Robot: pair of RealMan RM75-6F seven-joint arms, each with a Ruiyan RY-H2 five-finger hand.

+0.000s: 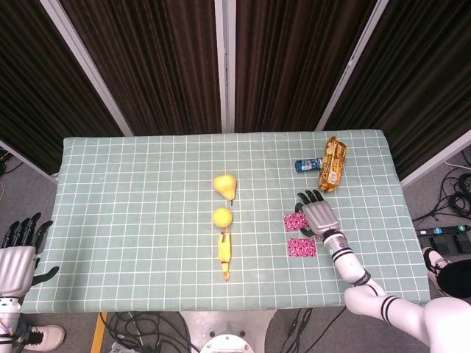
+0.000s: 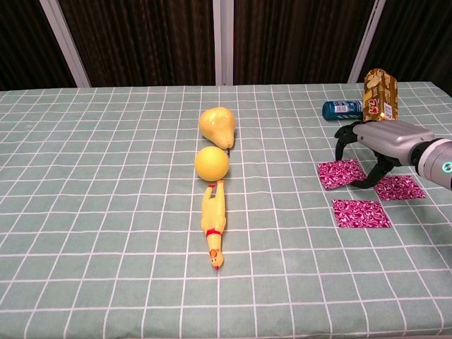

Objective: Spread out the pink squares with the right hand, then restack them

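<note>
1. Right hand (image 2: pixel 385 145): fingers (image 2: pixel 344 140) arched apart, tips down by the pink squares, pinching one square between fingers and thumb.
2. Three pink squares spread out near the table's right edge: one in the right hand's grip, one behind the thumb (image 2: pixel 400 188), one nearer the front (image 2: pixel 361 213).
3. Probably spreading finished; restacking next, calling for sliding one square onto another.
4. Left hand (image 1: pixel 18 254) open, off the table's left front corner.

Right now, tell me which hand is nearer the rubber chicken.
Right. The right hand is at the pink squares, to the side of the rubber chicken; the left hand sits off the table's far-left edge.
</note>
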